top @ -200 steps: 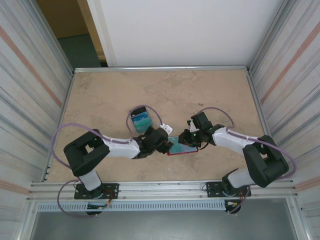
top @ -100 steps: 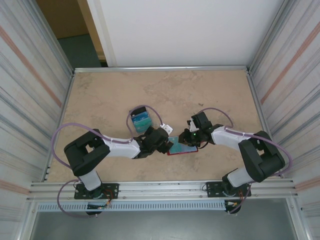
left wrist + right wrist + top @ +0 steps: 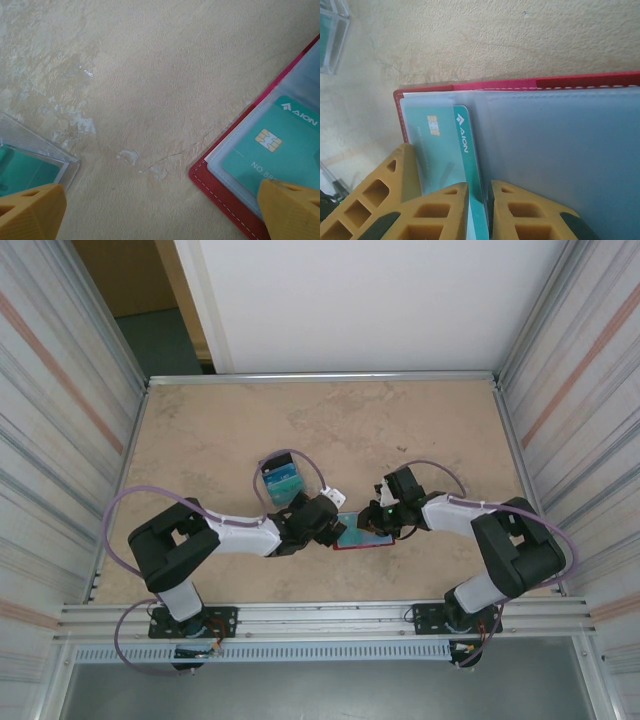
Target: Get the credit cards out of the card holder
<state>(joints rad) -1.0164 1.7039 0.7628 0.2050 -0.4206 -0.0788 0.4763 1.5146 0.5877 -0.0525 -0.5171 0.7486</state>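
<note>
The card holder [image 3: 364,537] lies open on the table, dark red outside [image 3: 520,84] with pale blue-grey panels [image 3: 560,150]. A teal credit card [image 3: 445,150] with a chip sticks partly out of its left pocket. My right gripper [image 3: 479,210] is closing on that card's long edge, one yellow finger on each side. In the top view it [image 3: 381,521] sits at the holder's right end. My left gripper [image 3: 160,215] is wide open. Its right fingertip [image 3: 290,210] rests on the holder's card-side panel [image 3: 260,150], and its left fingertip [image 3: 30,212] is by a clear case.
A clear plastic case [image 3: 281,478] holding teal cards stands left of the holder, also seen at the left wrist view's lower left [image 3: 30,160]. Metal walls fence the beige table [image 3: 400,430] on both sides.
My right gripper's jaws have narrowed onto the teal card's edge and its arm has shifted slightly. The left arm and the holder have stayed put.
</note>
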